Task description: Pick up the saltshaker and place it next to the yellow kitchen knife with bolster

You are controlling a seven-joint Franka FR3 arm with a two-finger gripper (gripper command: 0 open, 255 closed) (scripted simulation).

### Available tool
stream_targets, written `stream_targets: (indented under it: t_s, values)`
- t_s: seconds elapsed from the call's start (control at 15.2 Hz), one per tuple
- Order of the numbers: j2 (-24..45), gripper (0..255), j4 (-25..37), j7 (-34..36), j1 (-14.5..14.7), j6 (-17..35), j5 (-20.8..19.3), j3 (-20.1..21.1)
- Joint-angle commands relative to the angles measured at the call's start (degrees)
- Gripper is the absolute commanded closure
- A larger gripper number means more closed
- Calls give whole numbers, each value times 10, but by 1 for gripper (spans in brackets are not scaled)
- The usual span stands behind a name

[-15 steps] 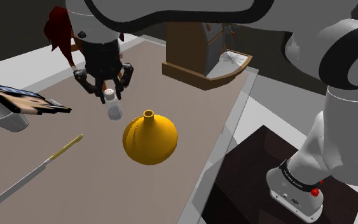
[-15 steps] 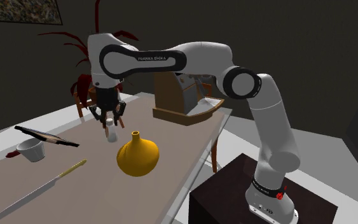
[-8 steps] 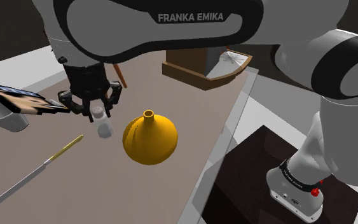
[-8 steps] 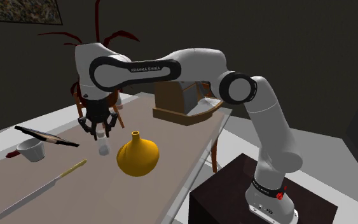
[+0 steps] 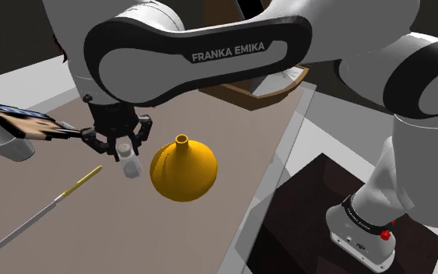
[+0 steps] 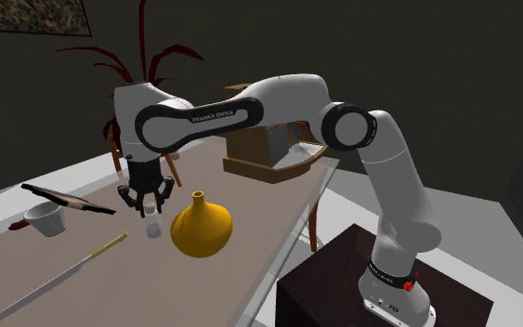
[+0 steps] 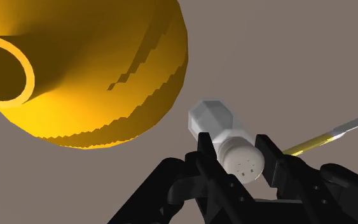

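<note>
A small white saltshaker (image 5: 131, 164) (image 6: 152, 224) hangs a little tilted just above the brown table (image 5: 233, 148), clasped at its holed cap end by my black gripper (image 5: 122, 148) (image 6: 148, 206), which is shut on it. In the wrist view the shaker (image 7: 224, 132) sits between the fingers (image 7: 205, 151) of the gripper (image 7: 236, 154). The knife (image 5: 50, 206) (image 6: 69, 269) lies flat, with a yellow handle (image 7: 311, 144) and a long grey blade, a short way from the shaker toward the shoulder view's left.
A round yellow vase (image 5: 183, 167) (image 6: 201, 227) (image 7: 88, 63) stands close beside the shaker. A white cup (image 5: 3, 144) (image 6: 45, 220) and a dark board (image 5: 22, 121) sit further left. A wooden object (image 6: 268, 153) stands at the table's far end. The table edge (image 5: 275, 179) runs beside the stand.
The gripper has carried the saltshaker toward the shoulder view's left and lower, away from the table's far end and closer to the knife handle. It has stayed shut on it.
</note>
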Motion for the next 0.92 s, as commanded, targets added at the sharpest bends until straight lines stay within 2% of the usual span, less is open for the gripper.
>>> stream_targets:
  t_s: [0.0,0.46,0.86]
  values:
    - [-1,255,-18,0,-2,17,0,0]
    - [2,255,-65,2,-6,67,-2,-2]
    - [2,255,-65,2,-6,67,-2,-2]
